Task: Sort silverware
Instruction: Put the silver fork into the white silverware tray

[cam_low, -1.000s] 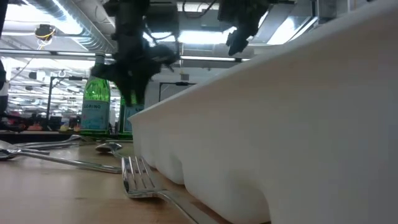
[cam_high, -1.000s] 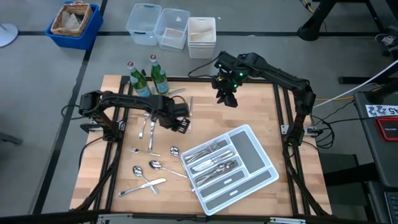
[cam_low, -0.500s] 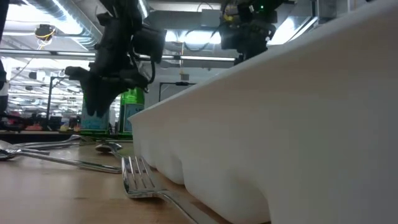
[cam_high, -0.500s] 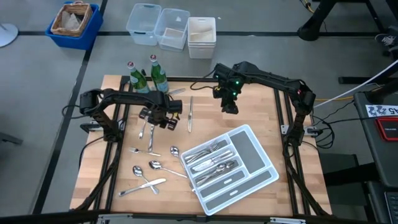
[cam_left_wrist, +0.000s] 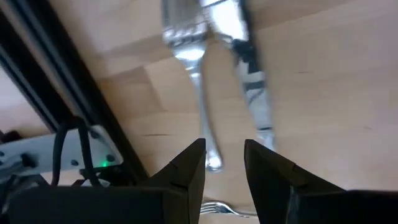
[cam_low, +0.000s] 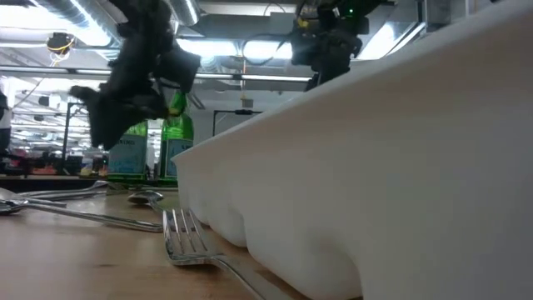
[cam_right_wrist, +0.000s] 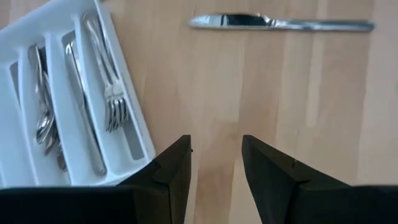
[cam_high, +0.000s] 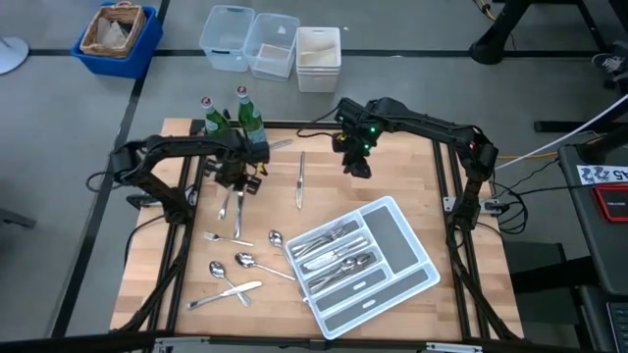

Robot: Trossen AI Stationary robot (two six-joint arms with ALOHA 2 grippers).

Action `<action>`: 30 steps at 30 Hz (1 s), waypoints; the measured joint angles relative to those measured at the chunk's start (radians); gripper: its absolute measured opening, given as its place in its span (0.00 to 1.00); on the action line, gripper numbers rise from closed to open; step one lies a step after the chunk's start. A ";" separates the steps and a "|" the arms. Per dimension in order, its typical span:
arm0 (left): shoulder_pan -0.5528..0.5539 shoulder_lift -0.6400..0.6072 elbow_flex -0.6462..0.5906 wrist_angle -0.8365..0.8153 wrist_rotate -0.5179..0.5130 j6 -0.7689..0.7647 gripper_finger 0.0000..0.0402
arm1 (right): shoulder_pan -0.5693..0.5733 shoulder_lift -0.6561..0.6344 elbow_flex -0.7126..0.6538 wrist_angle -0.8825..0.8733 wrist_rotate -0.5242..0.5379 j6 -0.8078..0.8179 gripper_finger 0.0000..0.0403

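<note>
on the wooden surface (cam_high: 392, 176), near its far left part, the left gripper (cam_high: 238, 178) is being held just above a fork (cam_high: 224, 206) and a knife (cam_high: 238, 209) that are lying side by side; its jaws are standing apart with nothing pinched between them, as the left wrist view is showing over the fork (cam_left_wrist: 198, 87) and the knife (cam_left_wrist: 249, 81). two green bottles (cam_high: 229, 120) are standing upright at the far edge just behind this gripper. toward the far middle, the right gripper (cam_high: 357, 165) is being held over bare wood, its jaws spread and empty. between the two grippers a single knife (cam_high: 300, 178) is lying alone, also seen in the right wrist view (cam_right_wrist: 280, 23).

the white divided tray (cam_high: 417, 260) is sitting tilted at the near right, and much of the silverware is already lying in its narrow compartments (cam_high: 334, 257), forks and spoons among them (cam_right_wrist: 74, 106); its wide compartment is being shown bare. on the near left, more pieces are lying loose: spoons (cam_high: 245, 261), a small fork (cam_high: 214, 236) and a knife (cam_high: 228, 294). in the low view, a fork (cam_low: 187, 242) is lying just beside the tray wall (cam_low: 375, 183), tines away from the camera. beyond the surface, on the floor, clear bins (cam_high: 270, 44) and a blue bin (cam_high: 118, 39) are standing.
</note>
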 joint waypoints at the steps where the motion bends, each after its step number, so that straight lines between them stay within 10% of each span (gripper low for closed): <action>1: 0.010 -0.019 -0.030 0.012 0.000 -0.012 0.25 | 0.000 0.000 0.000 0.011 0.000 0.004 0.36; 30: 0.043 -0.134 -0.417 0.519 -0.143 -0.106 0.25 | 0.000 0.000 0.000 0.107 -0.001 0.027 0.36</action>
